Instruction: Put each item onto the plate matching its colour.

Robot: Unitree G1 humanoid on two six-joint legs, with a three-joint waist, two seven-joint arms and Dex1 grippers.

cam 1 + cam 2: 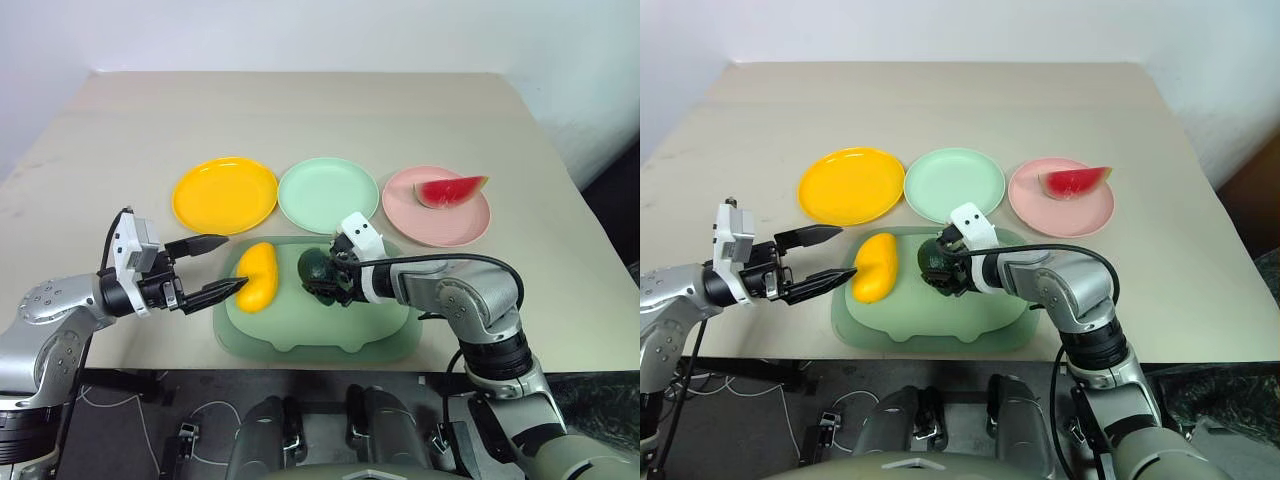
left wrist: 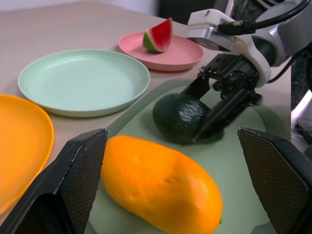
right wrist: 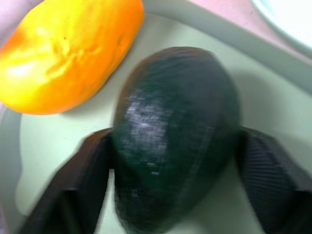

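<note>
Right tool (image 3: 170, 161) clamped on dark green, finely pebbled avocado (image 3: 175, 136); left tool (image 1: 215, 268) apart.

Left arm reached in from the near left, forearm roughly level, wrist turned inward. Left gripper (image 1: 213, 267) pointed across toward the right side, its two black fingers (image 2: 73, 190) spread wide with nothing between them. Right arm bent at the elbow and reached inward and slightly downward. Right gripper (image 1: 325, 277) had both fingers (image 3: 80, 178) pressed against opposite sides of the avocado (image 3: 175, 131).
</note>
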